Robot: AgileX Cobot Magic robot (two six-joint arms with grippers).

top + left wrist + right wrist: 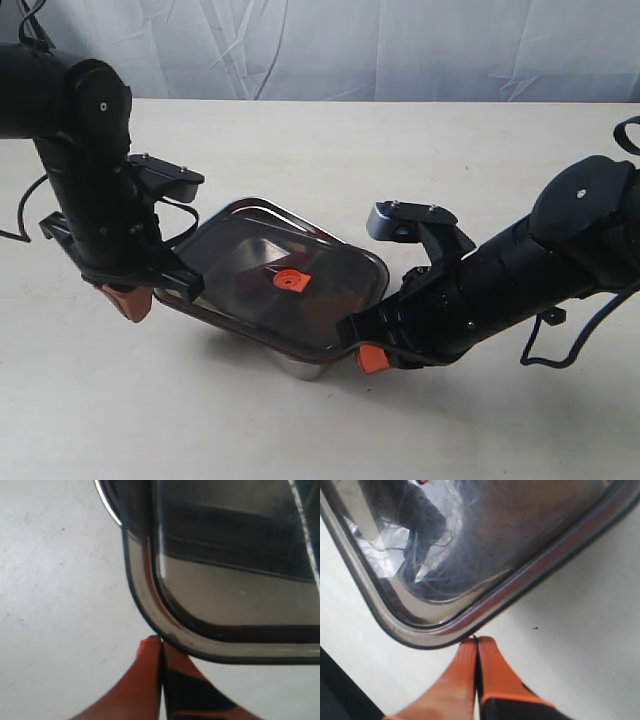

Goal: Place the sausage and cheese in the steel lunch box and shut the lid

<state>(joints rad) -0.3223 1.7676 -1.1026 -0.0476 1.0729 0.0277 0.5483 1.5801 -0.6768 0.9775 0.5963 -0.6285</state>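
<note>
**Lid on the box, both pincers pressed shut at its corners**

The left gripper point(160, 644) has its orange fingers flat together, holding nothing, with the tips against a rounded corner of the lid point(235, 605). The right gripper point(477, 641) is closed the same way and empty, its tips meeting the lid's rim at the opposite corner.

Between them the dark lid, with its orange valve point(290, 281) at the centre, lies over the steel lunch box point(300, 367). It looks slightly askew: bright steel shows along the far edge and under the near one, so it is probably not seated all round. Neither the sausage nor the cheese can be seen. If they are in the box, the tinted lid hides them.

By that reading the work is at its last step, closing the lid. The next move calls for nudging or pressing at the corners until the seal drops evenly into the box, without sliding the box across the table point(330, 150).

The left arm comes down steeply from the upper left, its wrist bent in towards the lid. The right arm slopes down from the upper right.
</note>
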